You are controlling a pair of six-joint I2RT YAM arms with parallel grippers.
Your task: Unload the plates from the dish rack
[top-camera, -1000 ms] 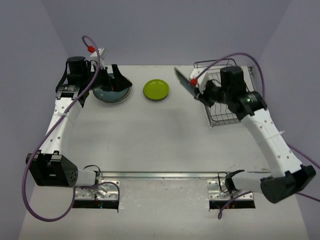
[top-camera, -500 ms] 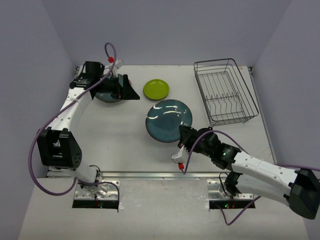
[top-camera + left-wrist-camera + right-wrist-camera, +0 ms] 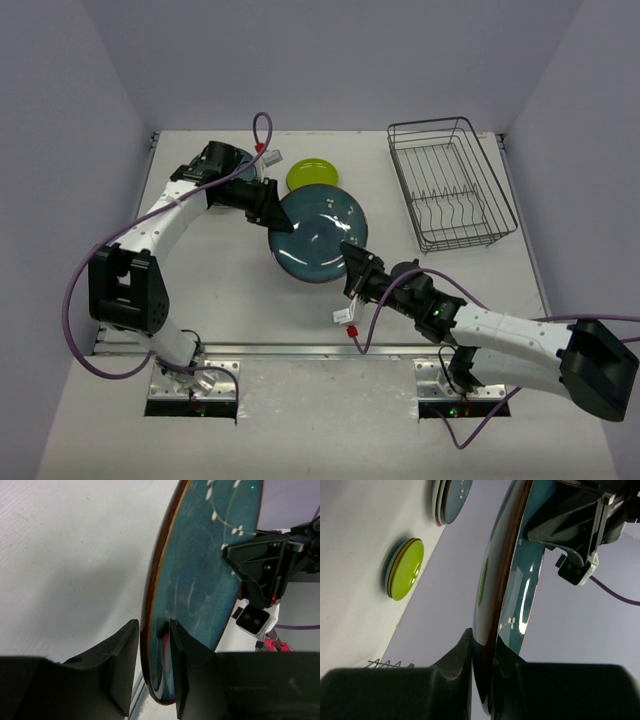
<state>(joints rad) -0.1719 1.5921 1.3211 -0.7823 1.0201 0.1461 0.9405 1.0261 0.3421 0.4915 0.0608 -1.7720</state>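
Observation:
A large teal-patterned plate (image 3: 320, 230) hangs tilted over the middle of the table, held from two sides. My left gripper (image 3: 275, 210) is shut on its left rim, fingers on both faces (image 3: 154, 645). At the plate's near right rim my right gripper (image 3: 352, 262) is shut on it too (image 3: 482, 655). Behind the teal plate a lime green plate (image 3: 305, 172) lies flat. The dark wire dish rack (image 3: 437, 123) stands at the back right with no plate in its slots.
A stack of plates (image 3: 451, 500) lies at the far left; in the top view my left arm hides it. Purple cables trail from both wrists. Metal base plates line the near table edge.
My right arm carried the teal plate from the dish rack down to the table's middle. My left gripper left the far-left stack, swung right and closed on the plate's rim.

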